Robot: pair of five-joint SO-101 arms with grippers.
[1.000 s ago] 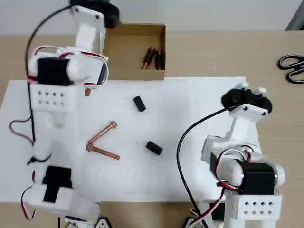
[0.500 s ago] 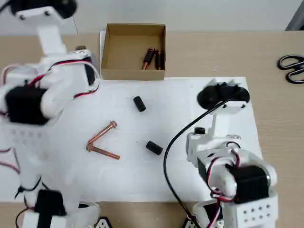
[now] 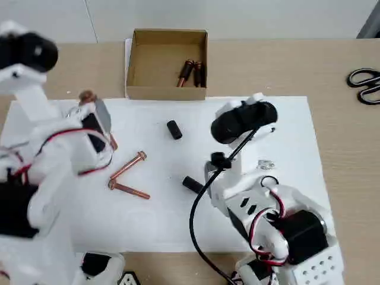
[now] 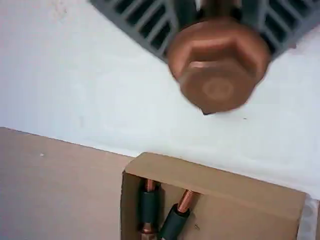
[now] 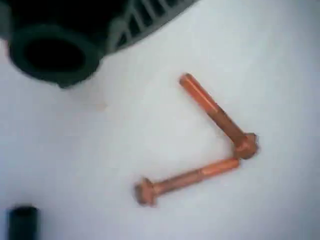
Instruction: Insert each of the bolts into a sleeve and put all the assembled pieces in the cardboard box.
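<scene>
Seen from above, the left gripper (image 3: 100, 122), at the ten o'clock edge of the white sheet (image 3: 285, 119), has its fingers pinching a copper bolt (image 4: 217, 65) held above the surface. Two loose bolts (image 3: 127, 166) lie at nine o'clock from centre, and a free sleeve (image 3: 173, 129) lies toward twelve. The right gripper (image 3: 206, 177) sits against another sleeve (image 3: 190, 183); whether it grips cannot be told. The cardboard box (image 3: 166, 93), past twelve o'clock, holds two assembled pieces (image 3: 191, 72). Mating should go best with shank and bore aligned and pushed slowly.
</scene>
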